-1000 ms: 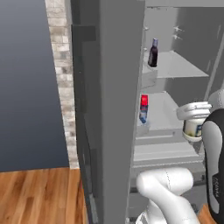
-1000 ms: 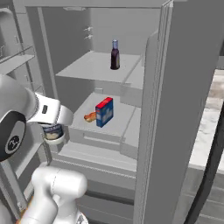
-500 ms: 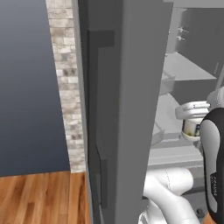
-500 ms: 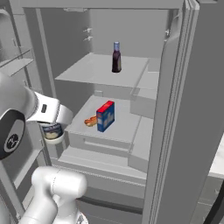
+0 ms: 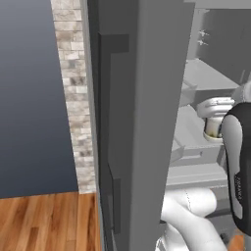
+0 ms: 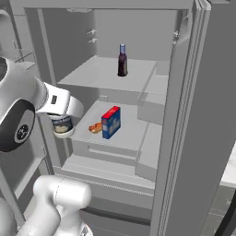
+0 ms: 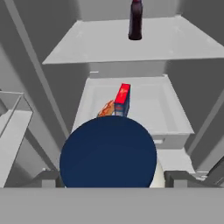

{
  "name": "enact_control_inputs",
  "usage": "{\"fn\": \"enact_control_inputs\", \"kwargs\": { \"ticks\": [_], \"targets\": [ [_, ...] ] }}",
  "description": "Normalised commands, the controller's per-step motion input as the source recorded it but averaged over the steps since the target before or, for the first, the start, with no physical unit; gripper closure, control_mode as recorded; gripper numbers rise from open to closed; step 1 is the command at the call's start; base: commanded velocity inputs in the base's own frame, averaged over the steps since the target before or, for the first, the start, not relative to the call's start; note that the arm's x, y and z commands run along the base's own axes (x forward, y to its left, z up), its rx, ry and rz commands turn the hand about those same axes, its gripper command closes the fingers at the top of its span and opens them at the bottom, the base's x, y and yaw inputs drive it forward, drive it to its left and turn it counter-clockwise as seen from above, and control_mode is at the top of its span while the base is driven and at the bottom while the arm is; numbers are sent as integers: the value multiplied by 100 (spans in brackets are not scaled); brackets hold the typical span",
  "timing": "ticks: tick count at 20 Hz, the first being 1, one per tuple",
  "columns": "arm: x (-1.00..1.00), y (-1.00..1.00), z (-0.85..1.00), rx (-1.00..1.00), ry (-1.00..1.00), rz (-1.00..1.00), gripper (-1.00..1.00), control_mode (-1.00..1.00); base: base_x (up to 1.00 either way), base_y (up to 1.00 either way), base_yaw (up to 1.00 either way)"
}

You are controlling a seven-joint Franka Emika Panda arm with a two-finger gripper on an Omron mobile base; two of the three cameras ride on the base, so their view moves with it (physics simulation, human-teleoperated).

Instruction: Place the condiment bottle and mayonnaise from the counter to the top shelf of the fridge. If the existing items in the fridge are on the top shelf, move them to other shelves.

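- One item is in the jaws point(image 7: 109, 181): the mayonnaise point(image 7: 108, 151), its dark blue lid facing the hand camera. The jaws stand wide and clamp the jar from both sides.
- In the right base view the mayonnaise hangs under the hand at the left side of the open fridge point(image 6: 193, 138), in front of the interior and about level with the middle shelf point(image 6: 133, 131).
- The condiment bottle point(image 6: 122, 60), dark with a pale neck, stands upright on the top shelf point(image 6: 92, 76), near its middle. That half of the task appears complete.
- The red-and-blue pack point(image 6: 110, 122) stands upright on the middle shelf, with a small orange item point(image 6: 96, 127) just beside it on the left. Neither is on the top shelf, so no relocation appears necessary.
- Step in hand, as judged: transport of the mayonnaise toward the top shelf. The jar is below that shelf and outside the fridge.
- The next move calls for a lift until the jar base clears the front edge of the top shelf, then a forward reach over the bare left or right area, well apart from the condiment bottle.
- Keep the jar upright during the lift. Release only once the base rests flat on the shelf.
- Risk: a reach made too low strikes the shelf edge.
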Motion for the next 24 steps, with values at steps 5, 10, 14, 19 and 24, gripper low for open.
{"fn": "enact_control_inputs", "kwargs": {
  "ticks": [5, 10, 14, 19, 24],
  "targets": [
    [63, -15, 32, 0, 0, -1, 100, -100, 0, 0, 0],
    [75, 0, 4, 0, -1, 0, 100, -100, 0, 0, 0],
    [89, -1, 0, 3, 0, 0, 100, -100, 0, 0, 0],
    [91, 0, 1, 4, 0, 1, 100, -100, 0, 0, 0],
    [88, 0, 9, 1, 0, 4, 100, -100, 0, 0, 0]
  ]
}}
